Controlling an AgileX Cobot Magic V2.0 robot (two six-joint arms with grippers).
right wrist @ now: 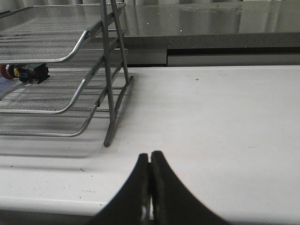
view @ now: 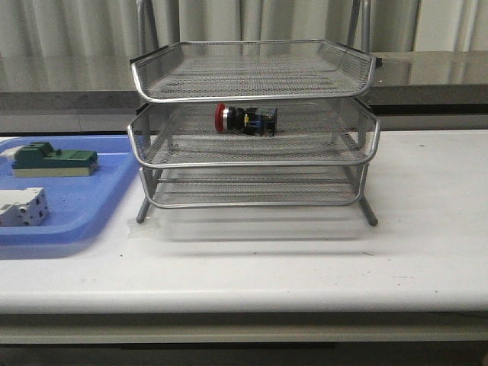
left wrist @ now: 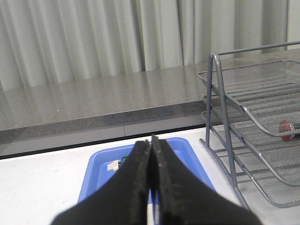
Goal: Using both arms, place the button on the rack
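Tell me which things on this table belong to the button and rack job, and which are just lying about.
Job:
- red-capped black push-button, lying on the middle tier
- three-tier silver wire-mesh rack
- left pincer and right pincer, both shut, holding nothing

Lying about:
- flat blue plastic tray
- green block in it
- white block in it

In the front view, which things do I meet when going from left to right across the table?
White block → green block, both on the blue tray → rack, with the button on its middle tier.
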